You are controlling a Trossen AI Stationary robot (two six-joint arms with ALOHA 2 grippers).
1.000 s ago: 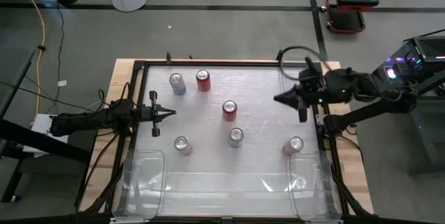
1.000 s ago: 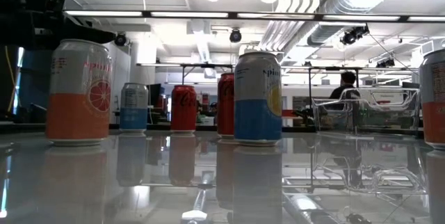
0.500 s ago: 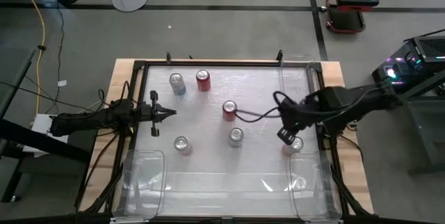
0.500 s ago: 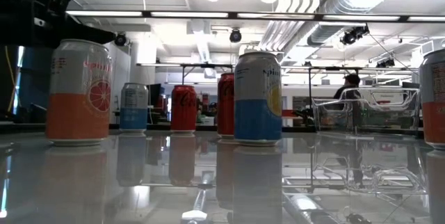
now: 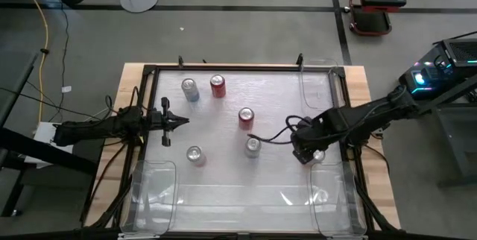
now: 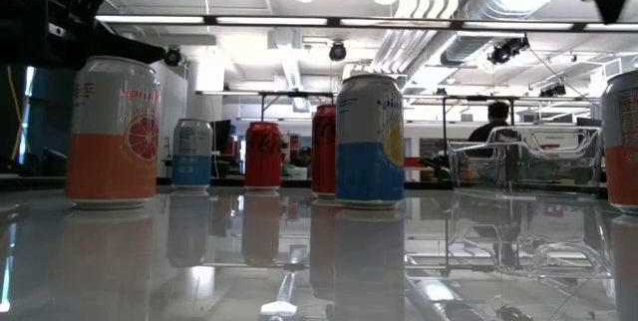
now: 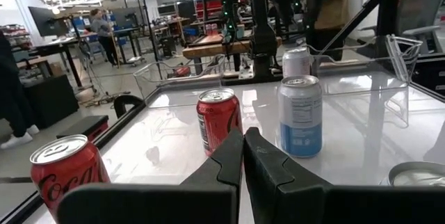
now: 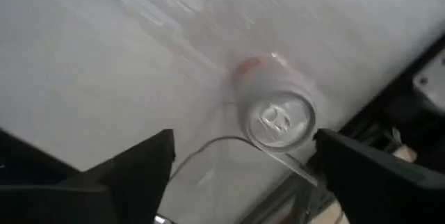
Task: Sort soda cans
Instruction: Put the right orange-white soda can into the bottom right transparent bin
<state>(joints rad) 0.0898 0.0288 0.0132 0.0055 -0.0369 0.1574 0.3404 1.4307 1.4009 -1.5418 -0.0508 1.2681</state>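
Silver-topped soda cans on the glossy surface [image 5: 276, 91], right claw [image 8: 240, 165] spread wide above one, holding nothing.

R claw's dark fingers [image 8: 139, 165] stand far apart w/ a pinkish can [image 8: 277, 116] seen top-down between them, no contact visible; in the high view that can [image 5: 319, 154] sits near the right edge, just by the mouth of a clear bin [image 5: 332, 195] at the front right corner. L claw [image 5: 181, 121] is pressed together, empty, hovering at the left edge. Other cans: silver-blue one [image 5: 190, 89] and red one [image 5: 217, 85] toward the far edge, 2nd red [image 5: 245, 117] mid-surface, silver can [image 5: 253, 146] just front of it, orange-banded can [image 5: 194, 155] front-left, near another clear bin [image 5: 153, 195] in the front left corner.
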